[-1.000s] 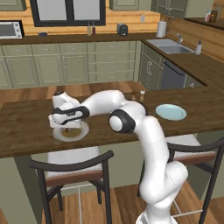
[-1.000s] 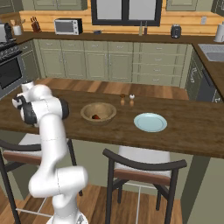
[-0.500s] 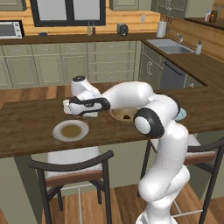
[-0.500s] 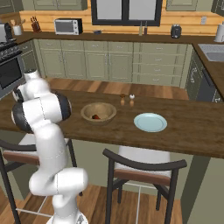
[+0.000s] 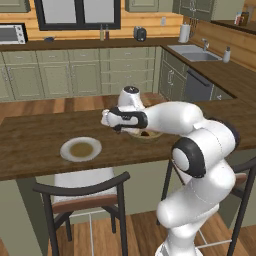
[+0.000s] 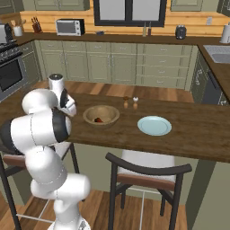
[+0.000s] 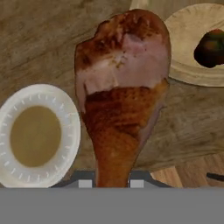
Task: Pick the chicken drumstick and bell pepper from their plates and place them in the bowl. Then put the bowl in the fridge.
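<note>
My gripper [image 7: 111, 183] is shut on the thin end of the orange-brown chicken drumstick [image 7: 122, 96], which hangs above the wooden counter. In the hand view the white plate [image 7: 65, 131] lies to its left with only a tan patch on it. The tan bowl [image 7: 188, 26] is at the upper right with the dark red bell pepper [image 7: 211, 46] inside. From the left base view my gripper [image 5: 106, 120] hovers between the white plate [image 5: 81, 149] and the bowl [image 5: 154, 135], which my arm partly hides. From the right, the bowl [image 6: 112, 116] holds the bell pepper [image 6: 98, 120].
A pale bluish plate [image 6: 154, 125] lies right of the bowl, with two small shakers [image 6: 130, 102] behind them. Dark chairs [image 5: 85, 192] stand at the counter's near edge. Green cabinets, a microwave [image 6: 69, 27] and a sink [image 5: 192, 52] line the far walls.
The gripper has lifted the drumstick off the white plate and swung it right, toward the bowl. Plate, bowl and camera have stayed put.
</note>
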Tool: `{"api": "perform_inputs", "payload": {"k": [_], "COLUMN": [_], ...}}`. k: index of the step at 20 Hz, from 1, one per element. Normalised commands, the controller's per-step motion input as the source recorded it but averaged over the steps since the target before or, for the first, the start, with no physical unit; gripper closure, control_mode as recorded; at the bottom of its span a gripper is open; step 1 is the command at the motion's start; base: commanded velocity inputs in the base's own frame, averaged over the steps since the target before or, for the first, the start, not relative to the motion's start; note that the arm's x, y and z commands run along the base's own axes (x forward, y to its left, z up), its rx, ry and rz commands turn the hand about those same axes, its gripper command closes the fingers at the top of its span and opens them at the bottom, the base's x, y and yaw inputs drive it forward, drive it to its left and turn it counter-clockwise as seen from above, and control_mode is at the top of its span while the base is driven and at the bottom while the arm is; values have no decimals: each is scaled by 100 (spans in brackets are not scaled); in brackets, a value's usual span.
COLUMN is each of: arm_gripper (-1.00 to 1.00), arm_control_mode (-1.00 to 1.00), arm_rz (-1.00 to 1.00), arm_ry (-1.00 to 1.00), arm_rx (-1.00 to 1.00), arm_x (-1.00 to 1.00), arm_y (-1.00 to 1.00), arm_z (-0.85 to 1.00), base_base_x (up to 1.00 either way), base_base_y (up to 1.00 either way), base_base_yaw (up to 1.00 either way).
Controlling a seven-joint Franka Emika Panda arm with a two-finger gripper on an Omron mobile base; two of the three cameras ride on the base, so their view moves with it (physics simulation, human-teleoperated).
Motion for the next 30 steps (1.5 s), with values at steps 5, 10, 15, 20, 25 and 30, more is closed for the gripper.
{"api": "perform_inputs", "payload": {"k": [5,10,15,20,25,30], "arm_gripper": [100,100,100,100,100,100], "arm_control_mode": [-100,-100,-100,-100,-100,-100], "arm_rz": [11,16,17,18,15,13], "arm_ry": [0,0,-4,-1,0,0], "arm_rx": [9,-2,-14,-14,-12,-4], "arm_x": [5,30,32,75,83,44], "arm_y": [-100,-100,-81,-48,5,-7], "arm_z": [19,10,-17,-24,-38,-40], "base_base_x": [0,0,0,0,0,0], "base_base_y": [0,0,0,0,0,0], "base_base_yaw": [0,0,0,0,0,0]}}
